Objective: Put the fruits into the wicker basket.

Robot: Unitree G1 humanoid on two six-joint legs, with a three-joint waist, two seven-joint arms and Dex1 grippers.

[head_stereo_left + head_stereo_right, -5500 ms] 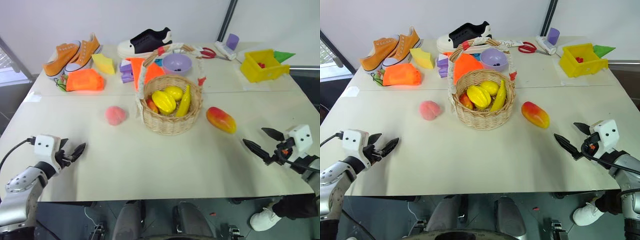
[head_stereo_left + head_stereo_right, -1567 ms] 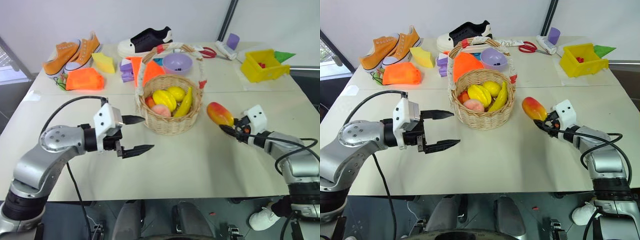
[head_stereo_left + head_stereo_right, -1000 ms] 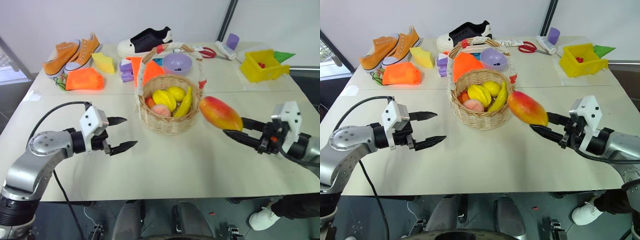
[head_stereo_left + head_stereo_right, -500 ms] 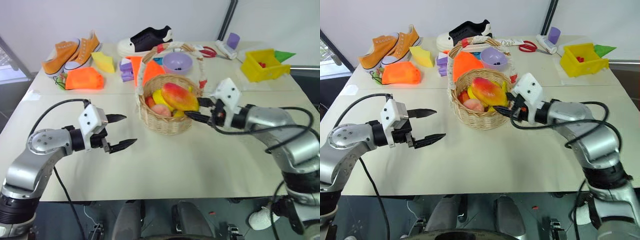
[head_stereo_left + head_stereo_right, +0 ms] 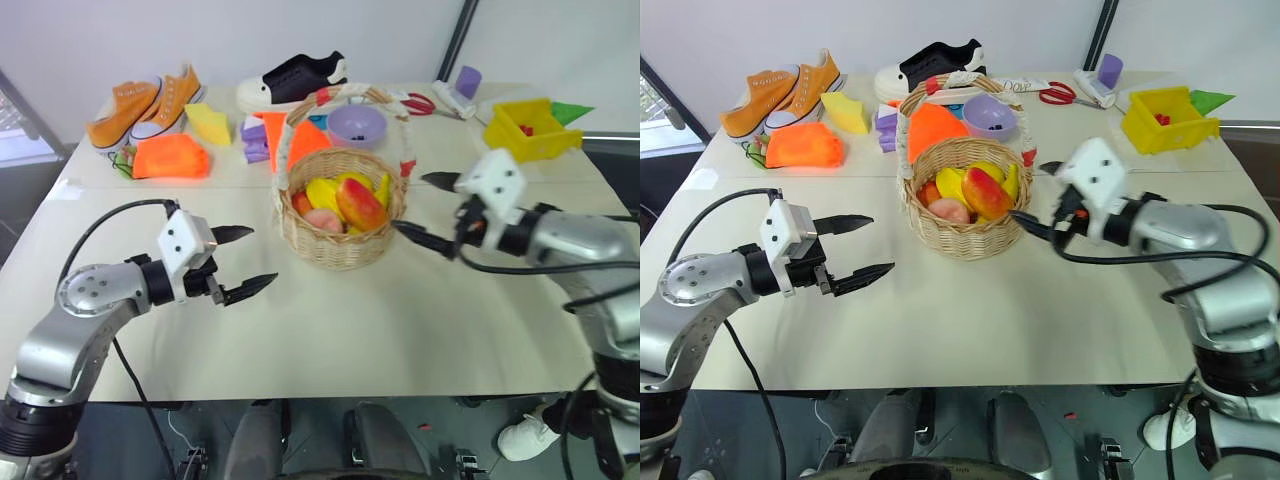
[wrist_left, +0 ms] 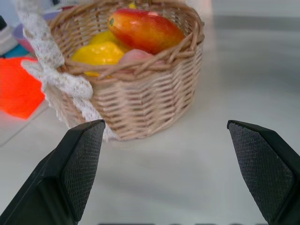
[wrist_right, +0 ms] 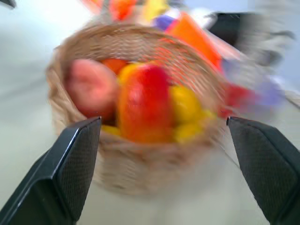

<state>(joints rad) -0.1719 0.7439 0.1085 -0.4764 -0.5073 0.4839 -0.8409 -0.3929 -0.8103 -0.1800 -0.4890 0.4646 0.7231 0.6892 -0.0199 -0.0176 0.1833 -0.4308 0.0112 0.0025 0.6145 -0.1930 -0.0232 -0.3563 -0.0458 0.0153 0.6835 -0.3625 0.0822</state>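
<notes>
Wicker basket (image 5: 342, 222) holds mango (image 5: 361, 203) and peach (image 5: 322, 219); my released right gripper (image 5: 432, 211) could snag its handle (image 5: 404, 140) withdrawing; left gripper (image 5: 240, 263) empty, open.

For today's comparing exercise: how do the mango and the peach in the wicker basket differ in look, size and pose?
The mango is oval and shaded red to orange-yellow; the peach is round and plain pink. The mango is clearly the larger of the two. The mango lies tilted on top of the yellow fruits, while the peach sits lower, near the front rim. Both lie inside the wicker basket, and neither gripper holds them.
</notes>
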